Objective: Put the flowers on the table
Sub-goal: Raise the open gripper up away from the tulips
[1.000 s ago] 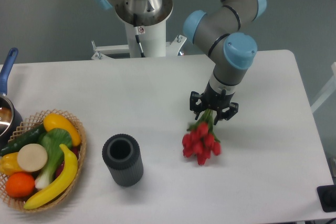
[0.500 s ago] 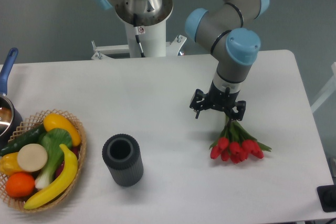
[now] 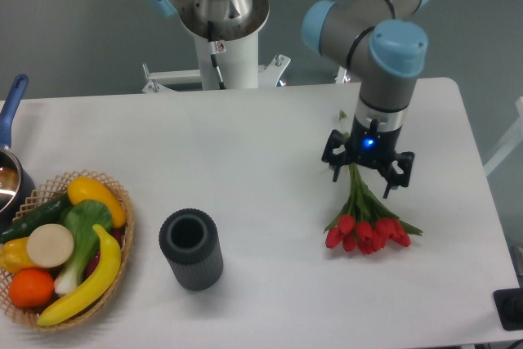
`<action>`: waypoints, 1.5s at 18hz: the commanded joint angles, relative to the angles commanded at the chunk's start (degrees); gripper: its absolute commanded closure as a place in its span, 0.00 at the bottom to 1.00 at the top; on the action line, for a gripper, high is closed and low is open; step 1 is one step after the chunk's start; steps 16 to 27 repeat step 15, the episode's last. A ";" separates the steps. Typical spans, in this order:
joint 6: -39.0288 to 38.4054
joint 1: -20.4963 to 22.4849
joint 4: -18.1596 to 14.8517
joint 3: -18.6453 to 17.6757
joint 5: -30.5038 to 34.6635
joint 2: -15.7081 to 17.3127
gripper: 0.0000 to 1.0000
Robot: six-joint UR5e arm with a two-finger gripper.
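Observation:
The flowers [image 3: 367, 230], a bunch of red closed tulips on thin green stems, lie flat on the white table [image 3: 245, 145] at the right of centre, heads toward the front edge. My gripper [image 3: 368, 165] hangs over the stem ends with its fingers spread wide apart, open and holding nothing. The stems run up under the gripper, so their upper ends are partly hidden by it.
A dark grey ribbed vase [image 3: 191, 248] stands upright left of the flowers. A wicker basket [image 3: 122, 239] of toy fruit and vegetables sits at the front left. A pot with a blue handle [image 3: 11, 112] is at the left edge.
The bunch dropped from hanging in the gripper to lying on the table. The gripper opened, let go of the stems and shifted right and up.

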 joint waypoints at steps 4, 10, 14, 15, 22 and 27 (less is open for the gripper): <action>7.74 1.94 -0.18 -0.17 0.26 0.88 0.00; 13.73 2.91 0.00 -0.18 3.69 1.41 0.00; 13.74 2.82 0.26 0.35 3.52 1.06 0.00; 13.65 2.82 0.26 0.44 3.52 1.06 0.00; 13.65 2.82 0.26 0.44 3.52 1.06 0.00; 13.65 2.82 0.26 0.44 3.52 1.06 0.00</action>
